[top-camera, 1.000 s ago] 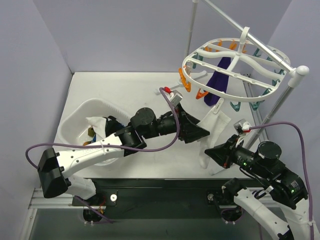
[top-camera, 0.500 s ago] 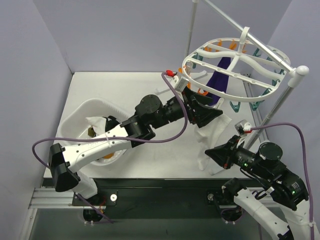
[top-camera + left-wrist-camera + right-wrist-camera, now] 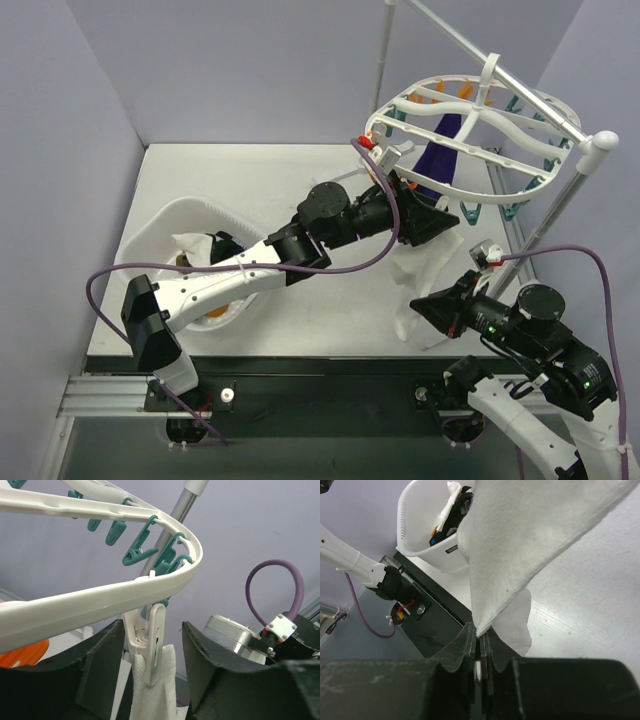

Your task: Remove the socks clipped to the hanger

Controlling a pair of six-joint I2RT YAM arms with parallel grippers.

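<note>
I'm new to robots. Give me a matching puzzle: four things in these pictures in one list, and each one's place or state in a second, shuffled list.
1. limp white fabric sock
2. dark purple fabric sock
3. white perforated plastic tub
4. left hand

A. holds white and black socks
B. hangs under the middle of the white plastic ring hanger
C. open around a white clip
D. side edge pinched by the right hand

Pairs: 1-D, 2-B, 3-A, 4-C
</note>
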